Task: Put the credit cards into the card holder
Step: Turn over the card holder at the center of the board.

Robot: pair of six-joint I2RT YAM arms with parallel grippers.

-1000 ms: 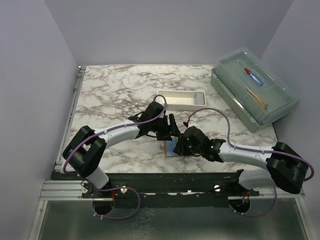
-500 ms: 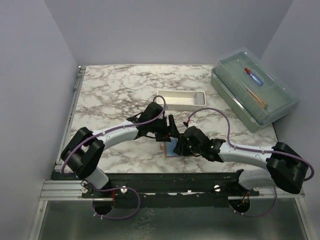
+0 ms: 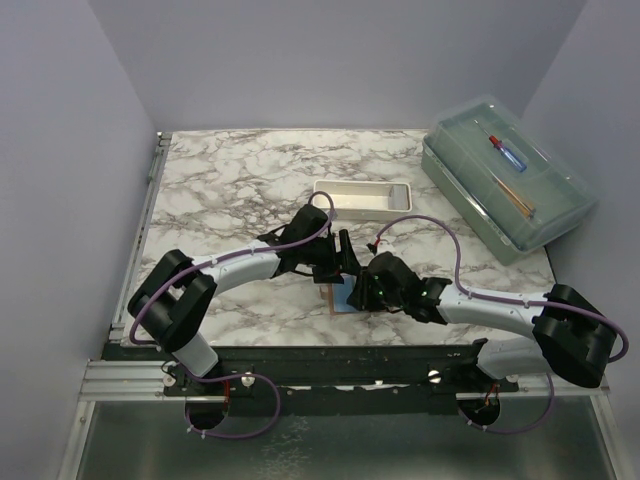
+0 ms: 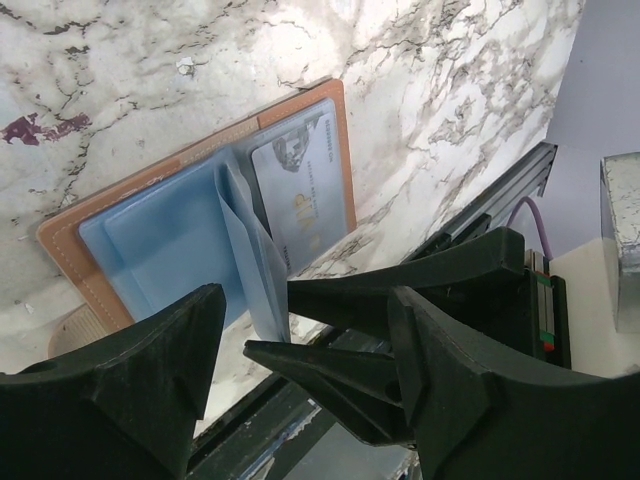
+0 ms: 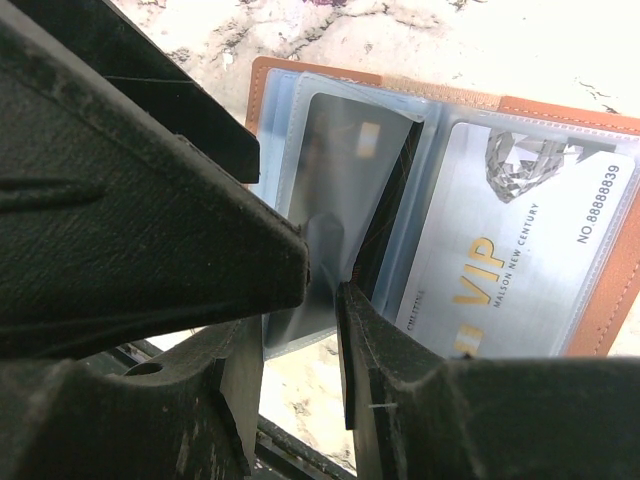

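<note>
The tan card holder (image 3: 335, 299) lies open on the marble near the front edge, between both grippers. In the right wrist view its blue-grey inside (image 5: 262, 90) shows a whitish VIP credit card (image 5: 510, 250) in the right-hand pocket. A middle plastic leaf (image 5: 340, 190) stands up with a small gold chip showing through it. My right gripper (image 5: 322, 285) is partly open around that leaf's lower edge. In the left wrist view the same card (image 4: 305, 195) and raised leaf (image 4: 250, 240) show. My left gripper (image 4: 310, 295) hangs open just above the holder (image 4: 60, 235), holding nothing.
A white rectangular tray (image 3: 362, 200) sits behind the grippers. A large clear lidded box (image 3: 505, 180) with tools inside stands at the back right. The metal rail (image 3: 350, 362) runs along the front edge close to the card holder.
My left gripper's jaws have widened slightly. The right gripper and the card holder have stayed put.
</note>
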